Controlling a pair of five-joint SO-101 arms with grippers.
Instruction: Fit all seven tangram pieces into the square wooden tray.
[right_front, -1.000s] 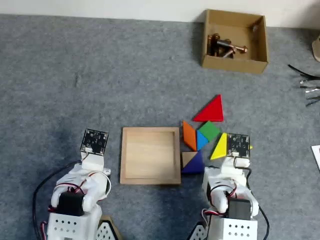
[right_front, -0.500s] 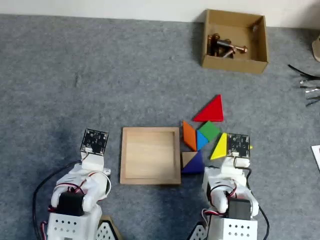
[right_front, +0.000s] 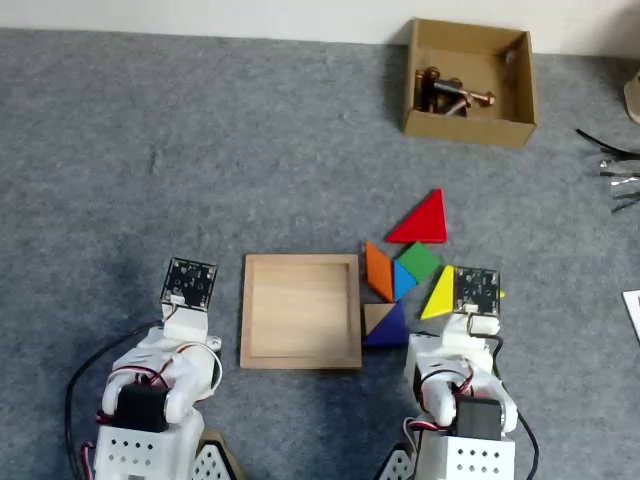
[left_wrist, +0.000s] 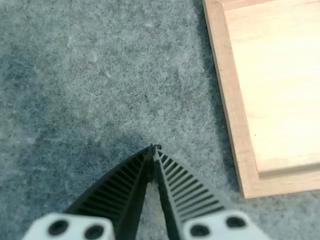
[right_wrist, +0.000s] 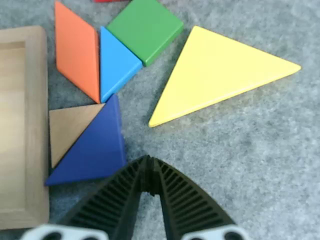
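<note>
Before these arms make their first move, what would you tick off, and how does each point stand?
1. Tray free: ok. The wooden tray holds nothing.
2. Seven pieces in sight: ok. Red triangle, orange parallelogram, green square, light blue triangle, yellow triangle, tan triangle and dark blue triangle lie on the carpet beside it.
3. Pieces apart for easy grasping: not ok. Orange, light blue and green sit edge to edge; so do tan and dark blue.
4. Right pincer open: not ok. Shut, empty, near the dark blue triangle.
5. Left pincer clear of the tray: ok. Shut, over carpet beside its rim.
</note>
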